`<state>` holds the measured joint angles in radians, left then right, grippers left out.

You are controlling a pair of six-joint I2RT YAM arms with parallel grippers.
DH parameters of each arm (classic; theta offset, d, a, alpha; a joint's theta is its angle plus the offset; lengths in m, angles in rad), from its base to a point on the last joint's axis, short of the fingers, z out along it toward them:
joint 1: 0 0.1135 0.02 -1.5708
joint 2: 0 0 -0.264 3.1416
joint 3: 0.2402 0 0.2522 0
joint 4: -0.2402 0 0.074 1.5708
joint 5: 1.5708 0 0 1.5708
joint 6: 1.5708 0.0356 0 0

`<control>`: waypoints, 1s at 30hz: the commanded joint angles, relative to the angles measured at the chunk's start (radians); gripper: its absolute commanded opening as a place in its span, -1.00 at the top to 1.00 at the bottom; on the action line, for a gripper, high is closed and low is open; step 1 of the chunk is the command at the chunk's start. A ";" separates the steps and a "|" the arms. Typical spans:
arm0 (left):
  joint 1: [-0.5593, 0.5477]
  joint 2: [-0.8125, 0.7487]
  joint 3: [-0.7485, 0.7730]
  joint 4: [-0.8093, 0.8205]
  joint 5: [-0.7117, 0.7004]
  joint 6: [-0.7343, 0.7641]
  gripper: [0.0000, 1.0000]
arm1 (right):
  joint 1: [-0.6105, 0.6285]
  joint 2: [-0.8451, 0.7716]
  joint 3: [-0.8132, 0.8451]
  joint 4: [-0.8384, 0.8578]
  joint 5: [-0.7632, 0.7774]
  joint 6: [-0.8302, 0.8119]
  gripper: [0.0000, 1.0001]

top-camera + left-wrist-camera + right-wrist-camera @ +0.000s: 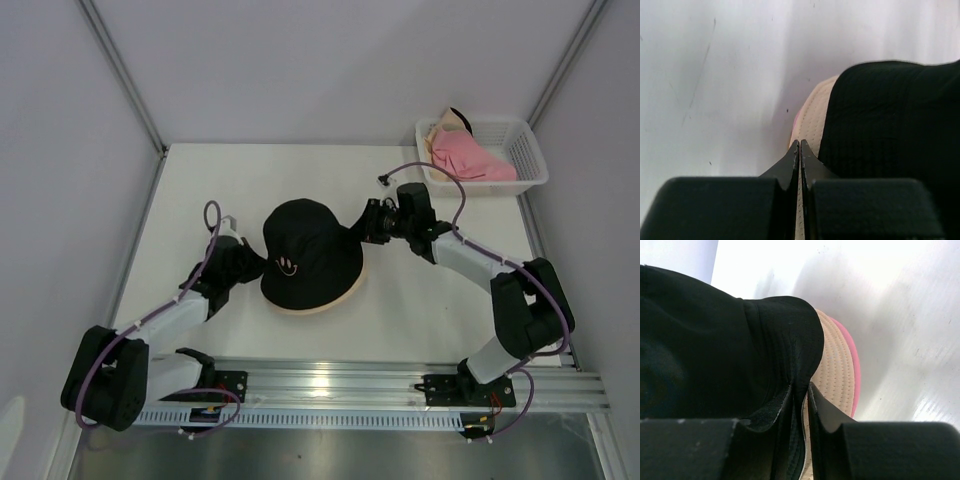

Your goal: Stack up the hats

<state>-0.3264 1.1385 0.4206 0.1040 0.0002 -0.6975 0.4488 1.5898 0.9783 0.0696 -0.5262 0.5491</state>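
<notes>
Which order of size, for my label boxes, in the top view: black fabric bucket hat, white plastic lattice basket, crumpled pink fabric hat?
1-2. Black fabric bucket hat and white plastic lattice basket: too alike to rank.
3. Crumpled pink fabric hat, lying in the basket.

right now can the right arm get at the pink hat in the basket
Probably yes. The pink hat lies on top in the basket on that arm's side, uncovered; its tool is by the black hat.

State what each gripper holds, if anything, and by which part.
Left gripper: shut, nothing clearly held. Right gripper: jaws parted at the brim of the black hat, not clamping it.
</notes>
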 commanded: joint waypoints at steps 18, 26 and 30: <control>0.133 -0.469 0.152 -0.483 -0.071 -0.132 -0.54 | 0.145 -0.367 -0.239 -0.043 0.373 0.212 0.59; 0.132 -0.591 -0.058 -0.342 0.155 -0.397 -0.37 | 0.232 -0.545 -0.351 -0.067 0.572 0.284 0.64; 0.132 -0.580 -0.077 -0.331 0.159 -0.412 -0.29 | 0.258 -0.560 -0.366 -0.067 0.591 0.296 0.64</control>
<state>-0.1986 0.5659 0.3397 -0.2832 0.1059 -1.0340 0.6884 1.0508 0.6205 -0.0078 -0.0174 0.8146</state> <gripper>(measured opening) 0.653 0.181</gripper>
